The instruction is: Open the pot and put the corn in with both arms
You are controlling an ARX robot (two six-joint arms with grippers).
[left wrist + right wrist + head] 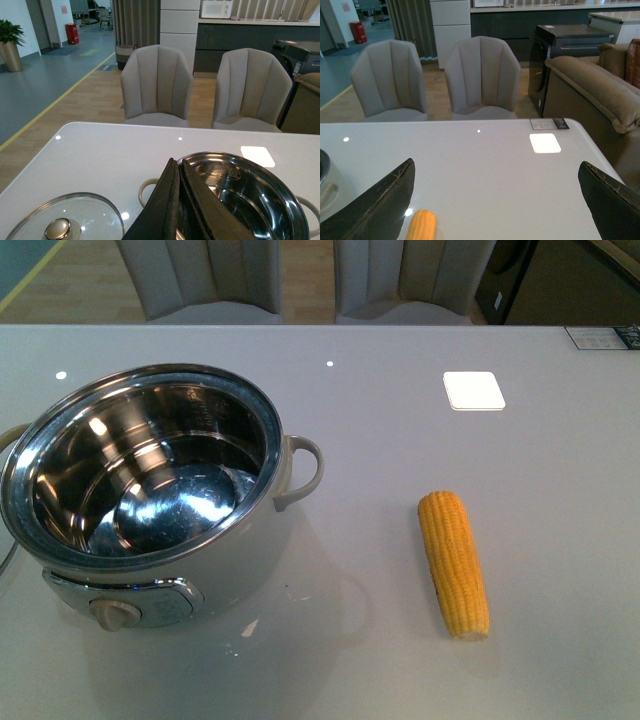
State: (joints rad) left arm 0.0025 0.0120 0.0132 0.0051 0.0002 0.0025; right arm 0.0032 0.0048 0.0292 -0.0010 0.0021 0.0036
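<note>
On the white table (pixel 380 370), as the front view shows it, the pot (pixel 255 550) stands at about 9 o'clock, with its steel inside open and empty. The corn (pixel 455 565) lies at about 4 o'clock, well apart from the pot. Its long axis runs nearly from 12 to 6, with the flat cut end toward 6. A small white square reflection of a ceiling light shows at about 2 o'clock. No arm appears in this view.

The glass lid (pixel 80 212) is already off. In the left wrist view it lies flat on the table just beside the pot, knob up. The left gripper (pixel 177 162) has its jaws pressed together with nothing between them, and it hangs over the near rim of the pot. The right gripper (pixel 496 164) has its jaws spread wide. The corn shows low in its view, close to one finger (pixel 390 192) and not between the two.

I judge that the opening is done and the corn is what remains. The cob should be light and stiff, so it will not bend or crush easily. It is round, however, and it may roll when one finger touches it first. The rows of kernels should give some grip. The best hold seems to be across the thick middle, with the jaws at right angles to its length, so it stays level during the lift.
</note>
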